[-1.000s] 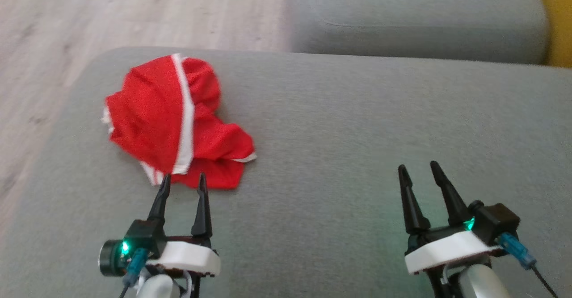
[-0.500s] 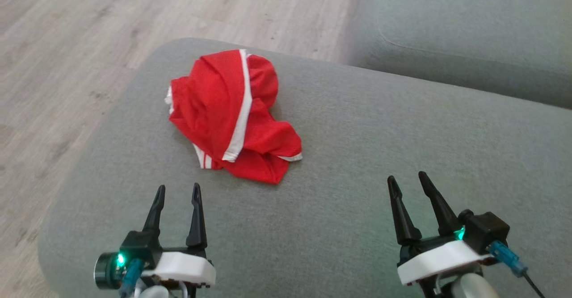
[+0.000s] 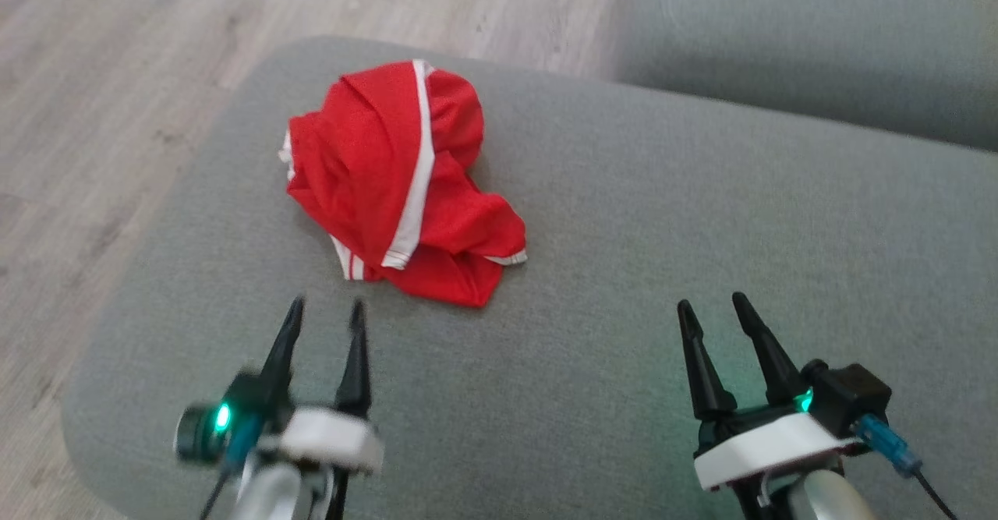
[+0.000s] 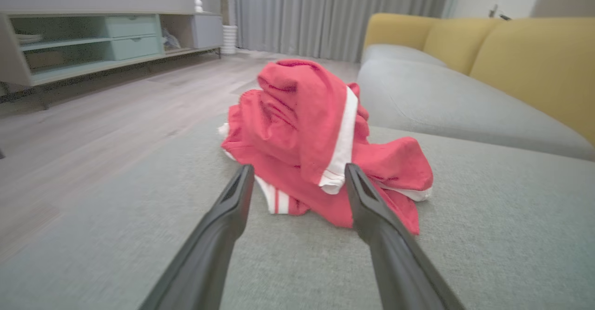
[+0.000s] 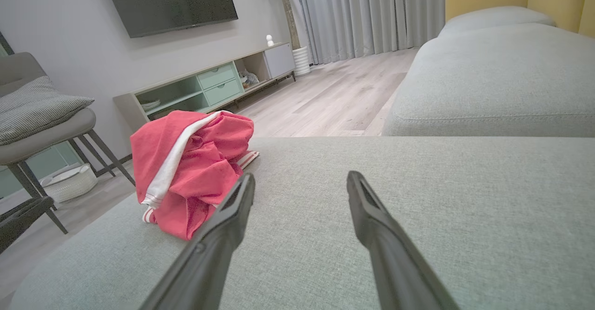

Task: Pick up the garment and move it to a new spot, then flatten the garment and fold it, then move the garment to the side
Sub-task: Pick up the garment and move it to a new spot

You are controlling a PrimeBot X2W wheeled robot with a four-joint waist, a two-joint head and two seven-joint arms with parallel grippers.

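One garment (image 3: pixel 374 169), two claws (left (image 3: pixel 327 304), right (image 3: pixel 711 302))

No lettering, label, brand, number or sign can be read in any view. The only markings are plain white stripes on the crumpled red fabric garment (image 3: pixel 374 169), and they carry no writing.

Left pincer (image 3: pixel 327 304) moved closer to garment (image 3: pixel 366 161); still fully open; pincer now motion-blurred
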